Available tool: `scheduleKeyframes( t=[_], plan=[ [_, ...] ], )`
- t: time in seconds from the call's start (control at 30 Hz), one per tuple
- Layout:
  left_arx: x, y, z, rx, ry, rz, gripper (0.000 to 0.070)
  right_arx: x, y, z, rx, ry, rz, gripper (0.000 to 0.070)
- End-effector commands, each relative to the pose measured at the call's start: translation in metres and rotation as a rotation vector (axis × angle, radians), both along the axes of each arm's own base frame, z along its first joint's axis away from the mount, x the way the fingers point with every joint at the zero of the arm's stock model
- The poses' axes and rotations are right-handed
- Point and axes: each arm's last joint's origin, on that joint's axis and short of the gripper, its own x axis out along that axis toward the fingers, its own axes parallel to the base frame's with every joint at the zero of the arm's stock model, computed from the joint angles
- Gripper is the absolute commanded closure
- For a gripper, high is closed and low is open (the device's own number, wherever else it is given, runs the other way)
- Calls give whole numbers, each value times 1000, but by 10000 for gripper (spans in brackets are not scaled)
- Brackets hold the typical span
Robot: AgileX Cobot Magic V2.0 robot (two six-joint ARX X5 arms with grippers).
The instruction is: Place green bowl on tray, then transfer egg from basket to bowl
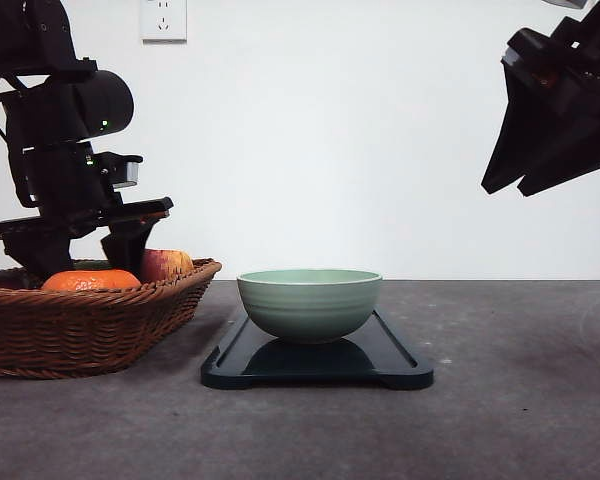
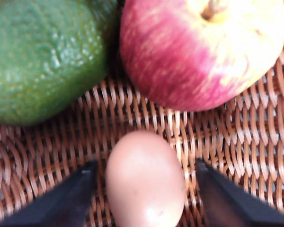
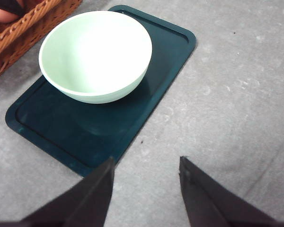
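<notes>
The green bowl [image 1: 310, 305] [image 3: 94, 52] stands upright and empty on the dark tray [image 1: 380, 365] [image 3: 109, 137] at the table's middle. To its left is the wicker basket [image 1: 80, 330] [image 3: 33, 23], and my left gripper [image 1: 85, 255] reaches down into it. In the left wrist view the pinkish-brown egg [image 2: 146, 184] lies on the basket weave [image 2: 227, 132]. My left gripper [image 2: 146, 165] is open around the egg, with a small gap on each side. My right gripper [image 1: 505, 190] [image 3: 146, 161] hangs open and empty, raised high to the right of the tray.
A red-yellow apple [image 2: 199, 52] [image 1: 165, 263] and a green avocado [image 2: 42, 56] lie just beyond the egg in the basket. An orange tangerine [image 1: 90, 281] sits near the basket's front. Bare grey table [image 1: 520, 400] stretches right of the tray.
</notes>
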Motion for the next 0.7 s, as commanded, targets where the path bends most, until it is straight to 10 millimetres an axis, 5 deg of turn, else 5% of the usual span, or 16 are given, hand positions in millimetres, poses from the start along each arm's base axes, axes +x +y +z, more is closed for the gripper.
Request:
scheduleKeyframes(
  t=[0.0,0.37,0.67],
  plan=[
    [6,-3,0,6,-9,-9,496,2,2,0,-2,-5,5,430],
    [2,0,11,10,9,-1,512,1,2,1,-2,-5,5,430],
    [-22,6,63,-17,-99,-2,512,2,2,0,-2,-4,5,430]
  ],
)
